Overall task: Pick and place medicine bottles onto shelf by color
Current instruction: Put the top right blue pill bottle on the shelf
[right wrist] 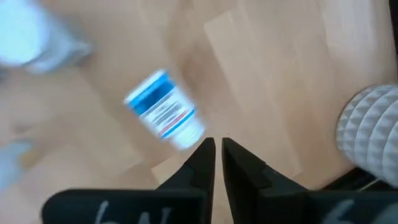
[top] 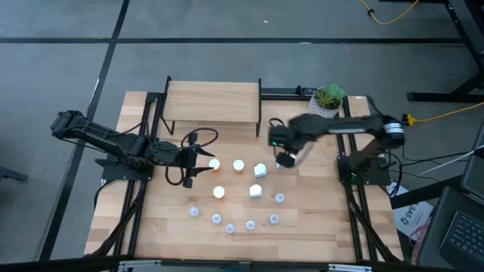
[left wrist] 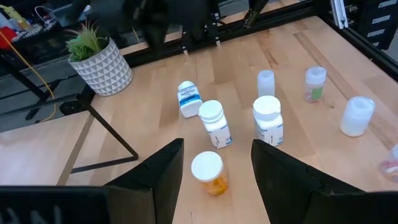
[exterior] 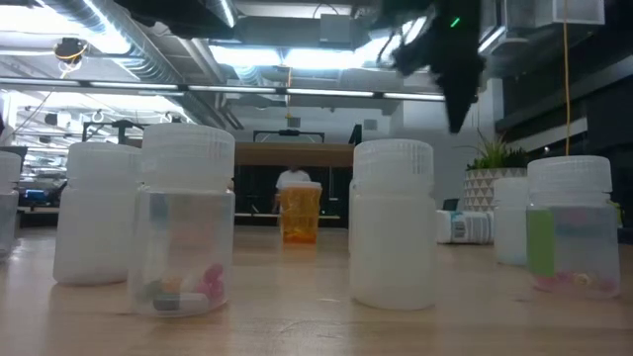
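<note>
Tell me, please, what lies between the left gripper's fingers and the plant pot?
In the left wrist view, bare tabletop separates the left gripper from the plant pot; bottles stand off to one side.

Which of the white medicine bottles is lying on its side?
The white bottle with the blue label, the one nearest the plant pot. It lies tipped over, while the other white bottles stand upright on the table.

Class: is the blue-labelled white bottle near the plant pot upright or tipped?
Tipped. The white bottle lies on its side, label up; the shut right gripper is empty beside it.
</note>
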Motion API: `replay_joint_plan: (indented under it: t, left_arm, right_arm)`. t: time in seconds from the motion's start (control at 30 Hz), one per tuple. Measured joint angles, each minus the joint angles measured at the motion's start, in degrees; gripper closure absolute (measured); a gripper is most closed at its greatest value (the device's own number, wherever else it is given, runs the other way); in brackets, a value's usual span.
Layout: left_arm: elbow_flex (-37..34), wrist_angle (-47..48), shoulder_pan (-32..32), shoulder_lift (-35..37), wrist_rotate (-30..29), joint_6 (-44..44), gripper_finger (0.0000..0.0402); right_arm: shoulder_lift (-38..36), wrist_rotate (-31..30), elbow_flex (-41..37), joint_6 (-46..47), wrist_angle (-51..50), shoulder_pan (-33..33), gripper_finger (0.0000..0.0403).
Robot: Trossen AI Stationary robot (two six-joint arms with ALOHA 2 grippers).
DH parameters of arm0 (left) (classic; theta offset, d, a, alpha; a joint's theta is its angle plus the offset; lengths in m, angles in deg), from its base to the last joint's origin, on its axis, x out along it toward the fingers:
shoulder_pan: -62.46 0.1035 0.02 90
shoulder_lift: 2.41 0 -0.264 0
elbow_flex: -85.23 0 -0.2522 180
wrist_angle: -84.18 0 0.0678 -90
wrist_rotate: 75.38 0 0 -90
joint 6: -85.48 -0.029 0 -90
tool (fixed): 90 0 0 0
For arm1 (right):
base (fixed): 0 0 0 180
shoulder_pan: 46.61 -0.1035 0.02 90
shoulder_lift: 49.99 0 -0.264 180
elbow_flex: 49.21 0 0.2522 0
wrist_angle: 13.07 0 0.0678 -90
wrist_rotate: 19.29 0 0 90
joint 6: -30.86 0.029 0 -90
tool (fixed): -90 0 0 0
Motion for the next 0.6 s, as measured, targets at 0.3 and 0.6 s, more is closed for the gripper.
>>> replay_joint_plan:
  t: [0.3, 0.6]
  left_arm:
    - [0.0, 0.0, 0.0, 0.0, 0.0, 4.1, 0.0220]
    - [0.0, -0.4, 0.0, 0.0, 0.0, 4.1, 0.0220]
  right_arm:
    - [-16.3, -8.2, -21.2, 17.4, 16.7, -15.0, 0.0371]
    - [-18.2, -3.2, -35.7, 21.7, 35.5, -18.4, 0.0370]
